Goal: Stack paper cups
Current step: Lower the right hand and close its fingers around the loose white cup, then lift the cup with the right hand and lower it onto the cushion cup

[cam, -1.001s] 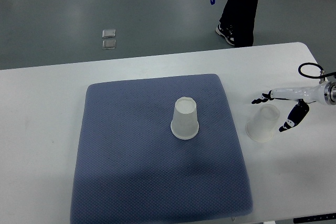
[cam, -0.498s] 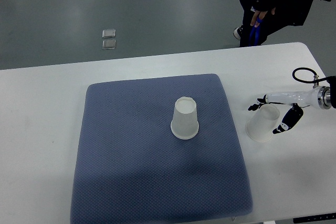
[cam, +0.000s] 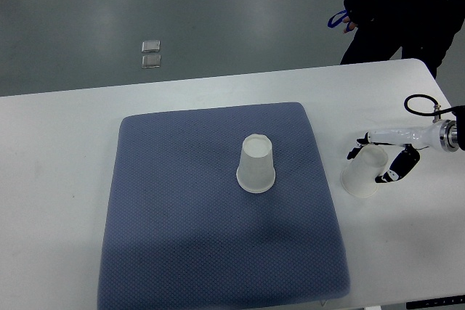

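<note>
- On the white table (cam: 58, 179) lies a blue-grey quilted mat (cam: 182, 223), and near its middle one paper cup (cam: 256, 165) stands upside down, wide rim on the fabric.
- A second paper cup (cam: 363, 172) sits off the mat, on the bare tabletop just beside the mat's right edge; it looks tilted, its wide mouth toward the lower left.
- The right hand (cam: 385, 154) comes in from the picture's right edge on a white forearm and is spread around this second cup.
- Its dark fingertips (cam: 354, 150) show at the cup's upper side, while the thumb (cam: 396, 168) lies against the cup's right side.
- The fingers bracket the cup loosely; whether they actually press on it cannot be told from this view.
- A black cable (cam: 418, 103) loops above the wrist.
- A person in dark clothes (cam: 407, 5) stands beyond the table's far right corner, holding a blue strap (cam: 336, 18).
- Two small square plates (cam: 151, 54) are set in the grey floor behind the table.
</note>
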